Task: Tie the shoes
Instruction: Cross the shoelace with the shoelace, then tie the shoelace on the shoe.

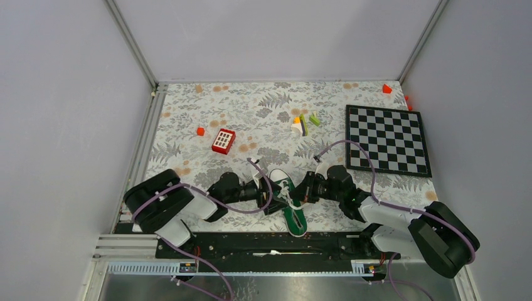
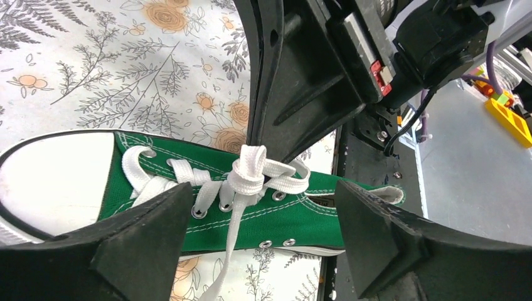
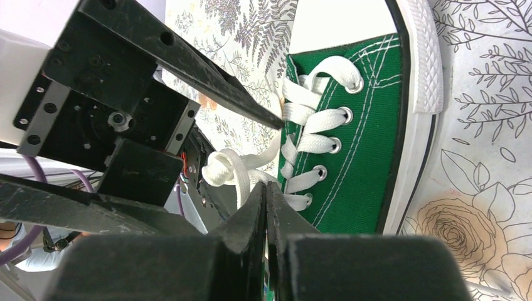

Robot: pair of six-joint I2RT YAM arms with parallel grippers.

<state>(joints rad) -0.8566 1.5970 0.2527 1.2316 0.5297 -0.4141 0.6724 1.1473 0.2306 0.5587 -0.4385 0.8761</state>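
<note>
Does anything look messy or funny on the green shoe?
Yes. The white laces on the green sneaker are bunched into a lumpy knot over the eyelets, with no tidy bow. One loose end trails off the sneaker's side onto the flowery tablecloth. Nothing on the sneaker looks damaged.

The top view looks steeply down from far above; both wrist views, close and opposed, share its lower-centre green canvas sneaker with white laces (image 1: 293, 216).
</note>
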